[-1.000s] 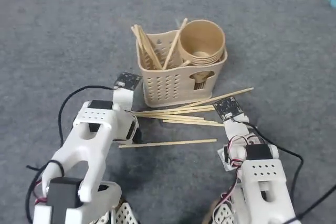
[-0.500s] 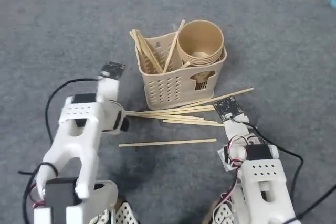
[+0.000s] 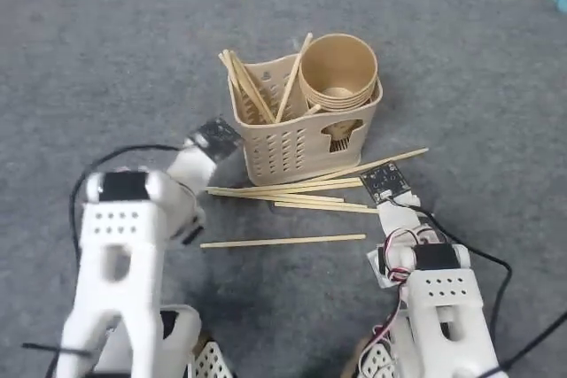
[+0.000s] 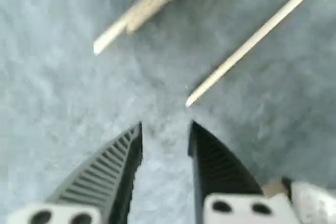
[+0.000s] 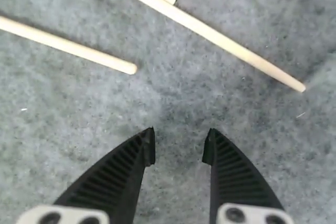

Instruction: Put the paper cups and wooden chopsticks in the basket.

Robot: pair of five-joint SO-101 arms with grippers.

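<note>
A beige perforated basket (image 3: 288,143) holds stacked paper cups (image 3: 340,68) and several wooden chopsticks (image 3: 251,86). More chopsticks lie on the grey carpet in front of it: a bundle (image 3: 292,190) and a single one (image 3: 283,241). My left arm (image 3: 124,219) stands left of their ends. Its gripper (image 4: 165,135) is open and empty well above the carpet, with the single chopstick's tip (image 4: 190,100) ahead and the bundle (image 4: 142,11) beyond. My right gripper (image 5: 178,148) is open and empty over the carpet, near two chopstick ends (image 5: 123,66) (image 5: 294,83).
Grey carpet (image 3: 97,68) covers the whole table. A pale wall edge runs along the back. The right arm (image 3: 425,281) stands at the front right with cables (image 3: 496,263) trailing beside it.
The left arm swung out to the left, then came back toward the basket and now sits higher. The right arm and the loose chopsticks have not moved.
</note>
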